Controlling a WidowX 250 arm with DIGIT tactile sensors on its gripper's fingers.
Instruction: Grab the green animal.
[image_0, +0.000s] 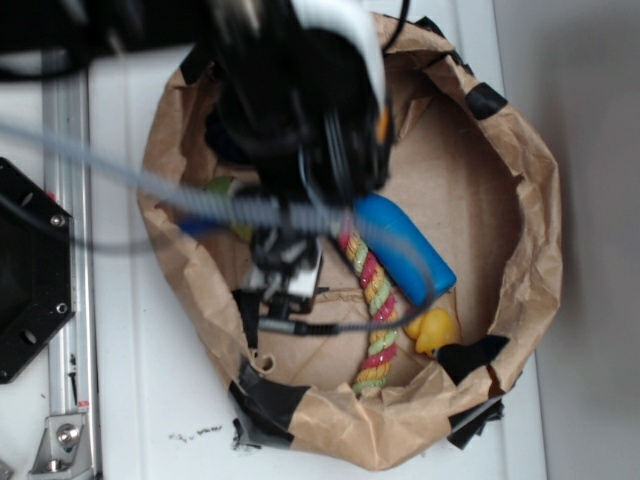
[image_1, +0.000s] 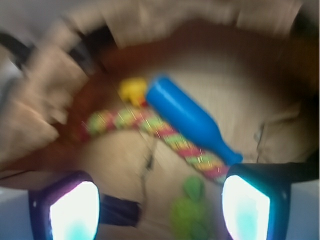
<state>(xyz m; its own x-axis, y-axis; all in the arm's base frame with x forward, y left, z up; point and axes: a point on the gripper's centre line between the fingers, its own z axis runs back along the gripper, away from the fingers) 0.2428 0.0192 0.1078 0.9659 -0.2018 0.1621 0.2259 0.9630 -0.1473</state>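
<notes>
While the wrist view is blurred, the gripper (image_1: 160, 210) shows spread wide, nothing between its pads. Green animal (image_1: 191, 210) lies just below, between the fingers, nearer the right one. Blue bottle (image_1: 192, 120) and twisted rope (image_1: 160, 131) sit beyond, inside the paper bag (image_0: 520, 180). Approach step, by my reading. Next: descend, centre, close.

One green plush animal (image_1: 190, 212), blurred in wrist view. One blue bottle (image_0: 405, 245). One pink-yellow-green twisted rope (image_0: 372, 300). One yellow rubber duck (image_0: 435, 330). One brown paper bag (image_0: 530, 210), rim rolled down, black tape patches on rim, exact number unclear. One gripper (image_1: 160, 210), two lit pads (image_1: 75, 210) visible.
</notes>
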